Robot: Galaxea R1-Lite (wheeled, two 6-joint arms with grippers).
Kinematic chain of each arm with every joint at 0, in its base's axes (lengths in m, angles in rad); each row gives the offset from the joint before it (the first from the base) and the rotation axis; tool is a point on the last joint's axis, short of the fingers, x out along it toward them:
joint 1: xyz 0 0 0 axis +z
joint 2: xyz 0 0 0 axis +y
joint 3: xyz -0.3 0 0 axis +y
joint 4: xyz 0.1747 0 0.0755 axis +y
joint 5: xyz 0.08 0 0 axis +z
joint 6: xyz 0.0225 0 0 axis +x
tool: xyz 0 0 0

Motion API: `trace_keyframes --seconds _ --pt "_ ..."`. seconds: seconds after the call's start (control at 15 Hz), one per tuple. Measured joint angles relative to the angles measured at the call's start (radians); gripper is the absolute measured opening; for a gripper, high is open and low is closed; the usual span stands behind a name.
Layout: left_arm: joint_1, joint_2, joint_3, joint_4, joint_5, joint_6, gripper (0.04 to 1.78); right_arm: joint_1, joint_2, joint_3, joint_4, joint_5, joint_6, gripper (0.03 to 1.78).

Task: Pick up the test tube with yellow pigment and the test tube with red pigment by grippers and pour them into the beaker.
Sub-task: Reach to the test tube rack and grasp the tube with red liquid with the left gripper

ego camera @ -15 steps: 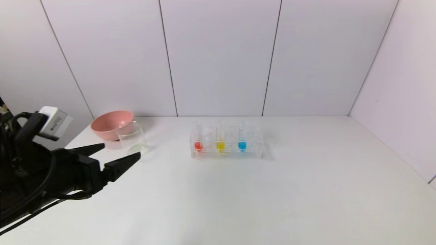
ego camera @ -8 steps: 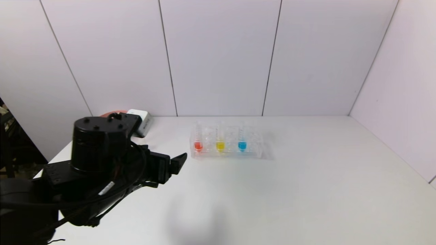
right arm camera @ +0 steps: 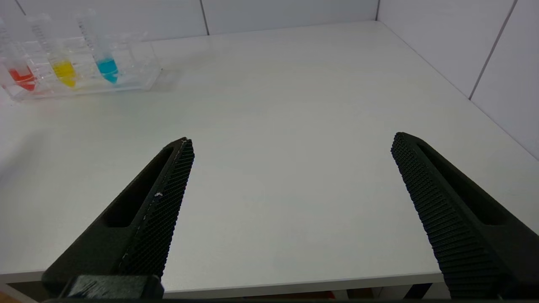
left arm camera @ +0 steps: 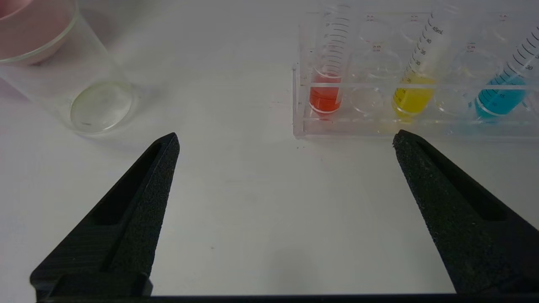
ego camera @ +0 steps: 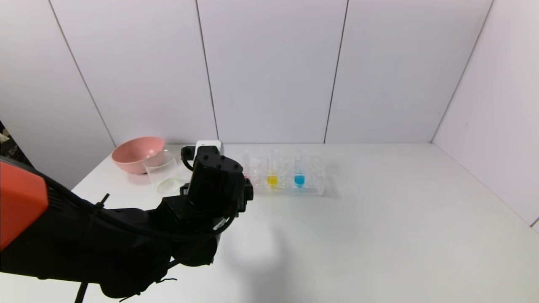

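Red-pigment test tube (left arm camera: 324,90) and yellow-pigment test tube (left arm camera: 414,90) stand in clear rack (left arm camera: 303,109) on white worktop (ego camera: 379,235), beaker (left arm camera: 63,92) well off beside pink bowl (ego camera: 134,152); left pincer (left arm camera: 286,145) spread wide, empty, just short of rack; right pincer (right arm camera: 290,145) wide, empty, over worktop's near edge.

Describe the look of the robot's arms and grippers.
The left arm is black with an orange-red panel, loose black cables and a small white box on top. The left gripper and right gripper each have two tapered black fingers with textured inner faces.
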Motion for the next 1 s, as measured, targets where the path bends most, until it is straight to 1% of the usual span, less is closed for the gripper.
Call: trace_keyframes --seconds 0.27,0.47,0.73,1.0 --pt "-0.004 0.096 0.000 -0.168 0.014 0.016 1.77 0.000 0.000 0.000 0.000 0.000 0.000 1.71" --pt "-0.004 0.152 -0.018 -0.187 0.015 0.034 1.77 0.000 0.000 0.000 0.000 0.000 0.000 1.71" --pt "0.008 0.202 -0.079 -0.194 0.014 0.079 1.77 0.000 0.000 0.000 0.000 0.000 0.000 1.71" --pt "0.043 0.252 -0.143 -0.196 0.002 0.103 1.77 0.000 0.000 0.000 0.000 0.000 0.000 1.71"
